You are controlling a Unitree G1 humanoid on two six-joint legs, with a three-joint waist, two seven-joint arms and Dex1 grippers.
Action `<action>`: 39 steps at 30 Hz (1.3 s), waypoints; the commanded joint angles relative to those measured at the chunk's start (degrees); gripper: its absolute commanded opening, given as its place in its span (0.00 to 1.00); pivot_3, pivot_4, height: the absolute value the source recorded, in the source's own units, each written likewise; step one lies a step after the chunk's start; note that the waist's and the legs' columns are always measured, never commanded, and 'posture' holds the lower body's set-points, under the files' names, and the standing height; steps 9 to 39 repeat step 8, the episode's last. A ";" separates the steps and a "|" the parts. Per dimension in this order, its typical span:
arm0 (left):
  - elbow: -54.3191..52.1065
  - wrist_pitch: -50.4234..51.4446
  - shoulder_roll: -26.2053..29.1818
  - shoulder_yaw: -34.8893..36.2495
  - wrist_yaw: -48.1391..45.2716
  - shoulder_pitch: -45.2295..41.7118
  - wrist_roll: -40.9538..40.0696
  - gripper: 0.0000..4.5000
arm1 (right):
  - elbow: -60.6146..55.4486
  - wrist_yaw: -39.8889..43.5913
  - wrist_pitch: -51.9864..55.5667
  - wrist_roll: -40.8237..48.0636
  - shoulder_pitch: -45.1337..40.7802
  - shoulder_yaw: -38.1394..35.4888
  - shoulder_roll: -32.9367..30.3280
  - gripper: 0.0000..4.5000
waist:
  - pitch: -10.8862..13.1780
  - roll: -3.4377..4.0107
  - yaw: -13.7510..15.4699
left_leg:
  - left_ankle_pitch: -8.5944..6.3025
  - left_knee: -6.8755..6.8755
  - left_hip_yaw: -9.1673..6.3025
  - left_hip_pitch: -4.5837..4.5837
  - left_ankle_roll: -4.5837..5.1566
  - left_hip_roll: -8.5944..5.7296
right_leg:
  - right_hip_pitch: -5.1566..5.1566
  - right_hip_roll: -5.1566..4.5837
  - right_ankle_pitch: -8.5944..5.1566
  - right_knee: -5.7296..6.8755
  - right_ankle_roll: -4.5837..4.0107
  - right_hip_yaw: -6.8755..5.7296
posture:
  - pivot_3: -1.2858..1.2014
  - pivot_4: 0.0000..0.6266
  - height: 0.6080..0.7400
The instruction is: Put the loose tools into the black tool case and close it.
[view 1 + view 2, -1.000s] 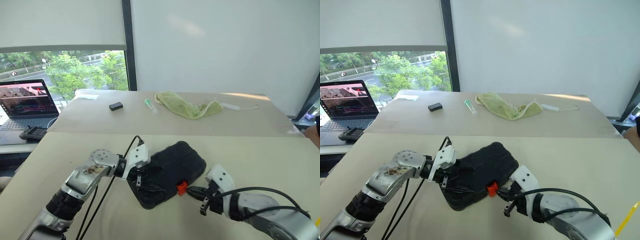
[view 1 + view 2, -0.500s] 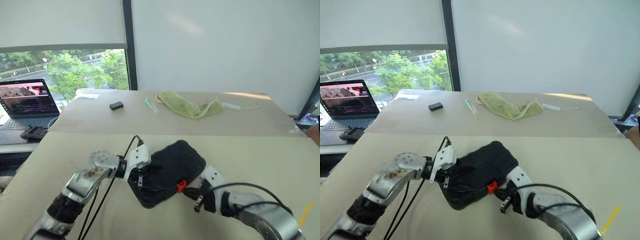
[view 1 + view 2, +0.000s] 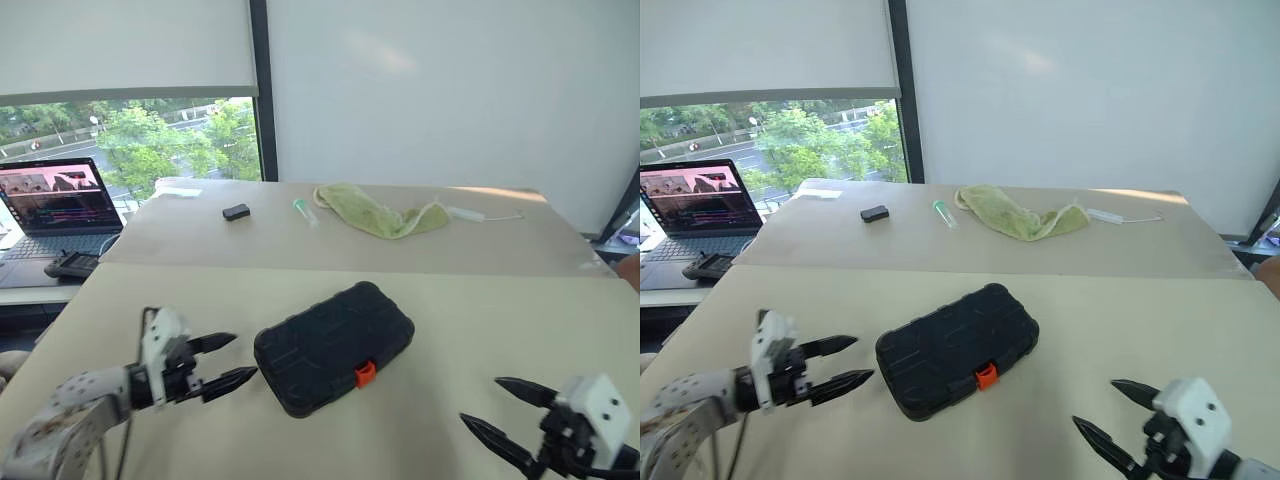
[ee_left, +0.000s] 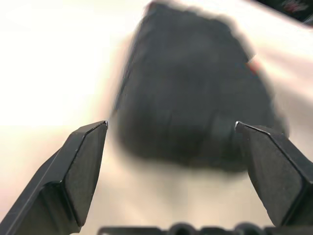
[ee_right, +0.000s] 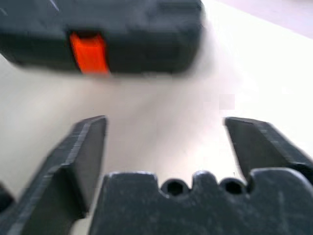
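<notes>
— Where's the black tool case (image 3: 334, 346)?
— Shut, flat near the tabletop's (image 3: 480, 310) middle, orange latch (image 3: 365, 374) facing the robot.
— And the arms?
— Left gripper (image 3: 226, 361) level beside its left end, fingers spread, empty. Right gripper (image 3: 497, 411) low at the front right, also wide, holding nothing.

Tool case (image 4: 190, 93) blurred, contents perhaps hidden

Both grippers were touching the black tool case (image 3: 334, 346) a moment ago. Now the left gripper (image 3: 226, 361) has pulled away to the left side and sits apart from it, fingers wide. The right gripper (image 3: 503, 410) let go of the orange latch (image 3: 365, 374), opened up, and moved off to the right.
</notes>
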 commanded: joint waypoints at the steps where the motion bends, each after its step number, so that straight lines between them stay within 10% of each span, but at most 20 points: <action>1: -0.66 -3.11 1.18 5.67 -2.27 6.10 -0.13 1.00 | 2.50 6.87 -7.59 -0.36 3.62 -5.89 0.15 1.00 | -0.01 0.04 0.13 | -0.01 -0.01 0.00 0.02 0.00 0.00 | 0.00 -0.04 -0.04 0.01 -0.01 0.00 | 0.52 0.24 1.00; 39: 0.02 -5.65 0.56 7.47 -3.79 10.78 -0.97 1.00 | 7.27 10.47 -13.07 -2.57 3.42 -6.55 -1.07 1.00 | -0.01 0.02 0.35 | -0.02 -0.07 0.01 0.02 -0.02 0.02 | -0.04 -0.13 -0.09 0.00 -0.04 -0.03 | 0.52 0.24 1.00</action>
